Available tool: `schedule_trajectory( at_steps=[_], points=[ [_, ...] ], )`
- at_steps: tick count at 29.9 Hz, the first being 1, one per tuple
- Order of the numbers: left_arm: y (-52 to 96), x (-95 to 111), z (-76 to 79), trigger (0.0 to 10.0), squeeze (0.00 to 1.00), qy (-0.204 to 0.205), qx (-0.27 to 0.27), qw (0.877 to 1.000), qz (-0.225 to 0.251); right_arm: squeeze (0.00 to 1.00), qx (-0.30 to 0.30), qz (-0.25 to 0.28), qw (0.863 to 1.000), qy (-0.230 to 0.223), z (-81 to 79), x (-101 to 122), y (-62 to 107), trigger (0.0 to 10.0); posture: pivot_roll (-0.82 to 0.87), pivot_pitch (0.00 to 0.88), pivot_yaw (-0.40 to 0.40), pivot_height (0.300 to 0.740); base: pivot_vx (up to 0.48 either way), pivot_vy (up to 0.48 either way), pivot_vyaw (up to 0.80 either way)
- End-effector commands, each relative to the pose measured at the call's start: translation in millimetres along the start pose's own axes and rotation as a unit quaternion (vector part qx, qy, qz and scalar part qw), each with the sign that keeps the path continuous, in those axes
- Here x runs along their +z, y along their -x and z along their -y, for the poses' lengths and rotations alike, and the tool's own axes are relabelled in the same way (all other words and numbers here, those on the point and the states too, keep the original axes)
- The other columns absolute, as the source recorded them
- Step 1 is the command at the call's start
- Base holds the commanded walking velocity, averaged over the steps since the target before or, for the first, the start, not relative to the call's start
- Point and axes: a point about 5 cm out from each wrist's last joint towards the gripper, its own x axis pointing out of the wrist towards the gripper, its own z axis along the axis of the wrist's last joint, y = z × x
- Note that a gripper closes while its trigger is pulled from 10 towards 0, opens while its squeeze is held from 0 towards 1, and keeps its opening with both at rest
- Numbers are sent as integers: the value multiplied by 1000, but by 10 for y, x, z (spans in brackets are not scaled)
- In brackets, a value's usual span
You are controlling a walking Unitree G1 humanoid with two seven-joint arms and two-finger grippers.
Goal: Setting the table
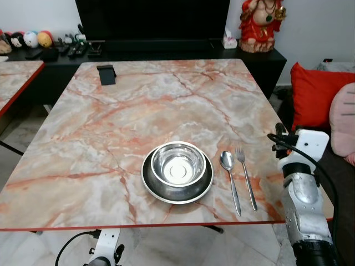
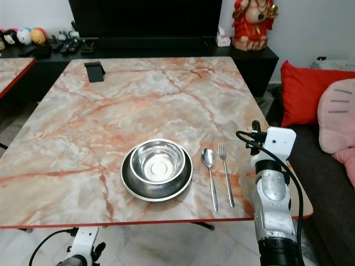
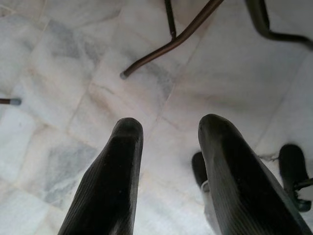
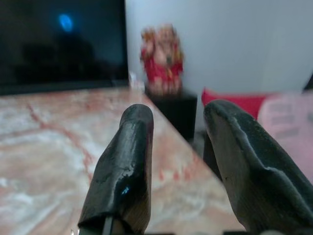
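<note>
My left end effector (image 3: 166, 147) hangs low over the floor (image 3: 58, 88), fingers spread. My right end effector (image 4: 176, 147), spread and empty, sits at lower right by the table (image 1: 111, 111) edge. Bowl (image 1: 178, 164) on plate (image 1: 161, 191) lower centre; spoon (image 1: 229, 177) and fork (image 1: 246, 174) just right. Black stand (image 1: 106, 74) upper left; red figurine (image 1: 260, 25) beyond.

**Materials and finishes on and around the table**

Table (image 1: 111, 138): polished marble-look top, cream with orange-red veins, smooth, soft sheen.
Bowl (image 1: 178, 163): bright mirror-finish metal.
Plate (image 1: 177, 191): darker metal, glossy rim.
Spoon (image 1: 229, 180) and fork (image 1: 246, 175): shiny metal.
Right arm (image 1: 303, 205): brushed silver metal, white plastic housing.
Left gripper: fingers matt black, rubber-like, finely ribbed. Right gripper: fingers shiny black, mostly smooth.
Floor (image 3: 73, 98): smooth pale marble tile.
Cushion (image 1: 313, 94): red cloth.
Figurine (image 1: 260, 22): glossy red.
</note>
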Motion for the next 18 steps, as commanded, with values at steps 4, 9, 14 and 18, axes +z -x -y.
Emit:
schedule_trajectory(
  at_steps=[4,9,14,18],
  points=[
    [20,-48,-69,10000,0,-4,4,1000,-8,0,4,51,999,-10,-54,111,87,10000,-38,0,11,740,0,0,0],
    [29,-68,-82,10000,0,-6,5,1000,-9,0,-2,63,998,-19,-80,131,106,10000,-43,0,17,740,0,0,0],
    [30,-74,-85,10000,0,2,7,1000,-10,0,4,67,998,-21,-105,150,89,10000,-42,0,19,740,0,296,0],
    [24,-54,-130,10000,0,38,26,999,-9,0,11,70,997,-17,-148,167,66,10000,-34,0,9,740,0,293,0]
  ],
)
